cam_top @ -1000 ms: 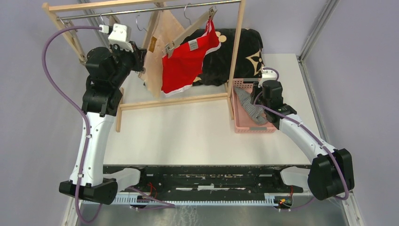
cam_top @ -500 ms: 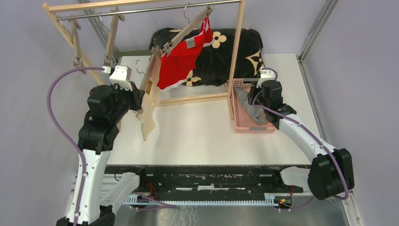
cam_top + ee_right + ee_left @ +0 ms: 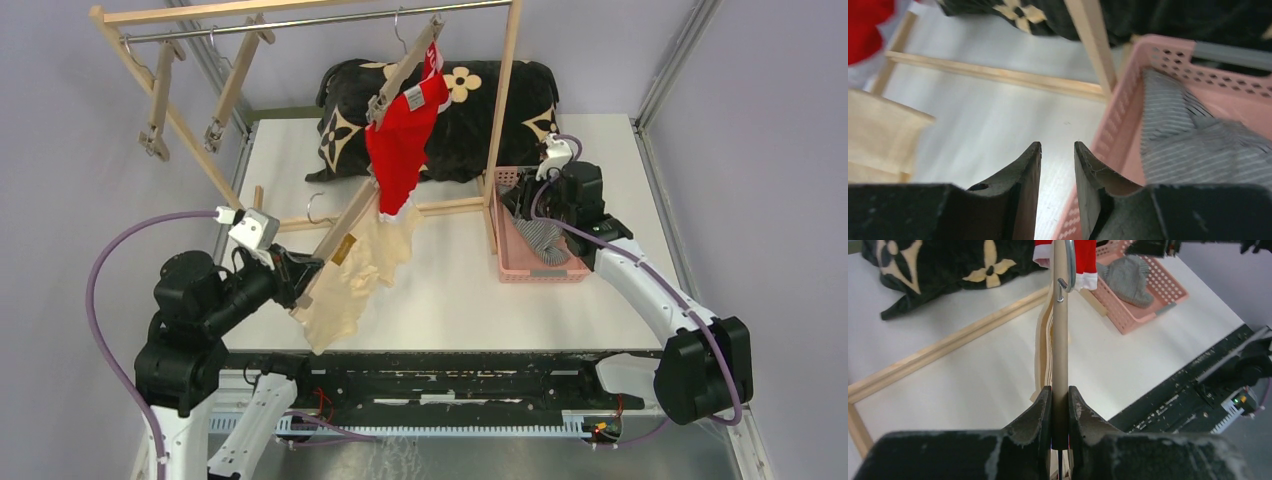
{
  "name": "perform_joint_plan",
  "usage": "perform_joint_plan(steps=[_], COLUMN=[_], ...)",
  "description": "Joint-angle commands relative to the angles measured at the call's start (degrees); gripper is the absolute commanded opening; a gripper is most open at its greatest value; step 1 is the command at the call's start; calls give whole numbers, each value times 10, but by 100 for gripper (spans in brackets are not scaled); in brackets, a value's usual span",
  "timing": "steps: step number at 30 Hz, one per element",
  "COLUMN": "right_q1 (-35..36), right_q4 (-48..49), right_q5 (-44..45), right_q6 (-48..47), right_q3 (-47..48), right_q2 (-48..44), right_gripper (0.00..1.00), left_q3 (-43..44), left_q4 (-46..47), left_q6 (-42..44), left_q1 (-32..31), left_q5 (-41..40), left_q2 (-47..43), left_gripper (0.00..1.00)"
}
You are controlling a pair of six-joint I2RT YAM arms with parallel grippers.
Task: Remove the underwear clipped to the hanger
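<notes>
Top external shows your left gripper (image 3: 300, 288), clamped on the wooden hanger (image 3: 345, 232), has dragged it off the rail (image 3: 300, 22) toward 7 o'clock with the beige underwear (image 3: 365, 270) still clipped. At 12 o'clock the red underwear (image 3: 400, 150) hangs; the striped pair (image 3: 540, 237) lies in the pink basket (image 3: 530, 272) at 3 o'clock. Your right gripper (image 3: 1057, 150), fingers slightly apart and empty, can likely unclip next.
</notes>
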Motion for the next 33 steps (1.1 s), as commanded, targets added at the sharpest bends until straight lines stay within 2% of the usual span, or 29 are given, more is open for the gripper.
perform_joint_plan(steps=[1, 9, 12, 15, 20, 26, 29, 33], right_q1=[3, 3, 3, 3, 4, 6, 7, 12], right_q4=[61, 114, 156, 249, 460, 691, 748, 782], right_q5=[-132, -240, -284, -350, -439, -498, -507, -511], right_q6=[36, 77, 120, 196, 354, 524, 571, 590], right_q3=[59, 107, 123, 125, 119, 121, 123, 110], right_q2=[-13, -54, -46, -24, 33, 98, 118, 129], right_gripper=[40, 46, 47, 47, 50, 55, 56, 57], left_q3=[-28, -99, -107, -114, -138, -154, -154, -153], left_q4=[1, 54, 67, 82, 144, 195, 212, 231], left_q6=[25, 24, 20, 17, -4, -4, -7, -14], left_q1=[1, 1, 1, 1, 1, 1, 1, 0], left_q5=[100, 190, 217, 239, 268, 297, 297, 289], left_q2=[-11, -31, -41, -52, -47, -10, 7, 23], left_gripper=[3, 3, 3, 3, 3, 3, 3, 3])
